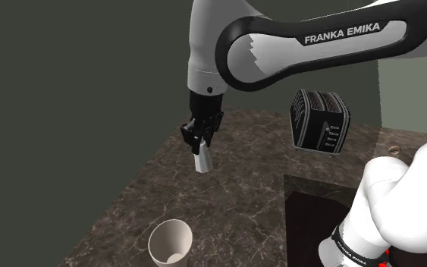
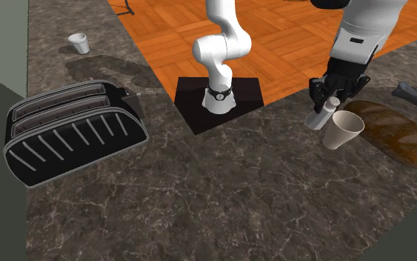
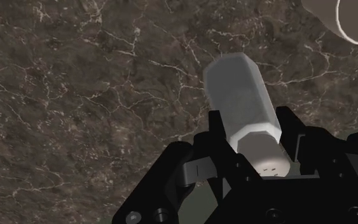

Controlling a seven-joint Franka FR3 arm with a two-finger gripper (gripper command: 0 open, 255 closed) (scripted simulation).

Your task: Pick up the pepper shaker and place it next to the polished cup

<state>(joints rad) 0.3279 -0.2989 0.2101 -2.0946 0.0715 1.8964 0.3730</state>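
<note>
Two words, FRANKA EMIKA, mark the arm (image 1: pixel 340 34) whose gripper (image 1: pixel 201 149) pinches the grey pepper shaker (image 1: pixel 203 162).

— Which colouring was noted on the counter (image 1: pixel 227 197)?
— A dark brown stone pattern was seen, crossed by thin pale veins.
— And on the pepper shaker (image 3: pixel 238 83)?
— Pale grey was recorded for its faceted body, a whiter tone for its dotted end. The gripper (image 3: pixel 250 121) was rendered all black.
— How was the cup (image 2: pixel 344 130) coloured?
— Cream was noted, inside and out.
— The toaster (image 2: pixel 73 133)?
— Black was recorded, with light grey slanted stripes along its side.
— Was anything else marked?
— The floor (image 2: pixel 288 37) was shown in orange wood parquet, the loaf (image 2: pixel 399 137) in mottled brown, and the arm (image 1: pixel 204 45) in white with a black band lettered in white.
</note>
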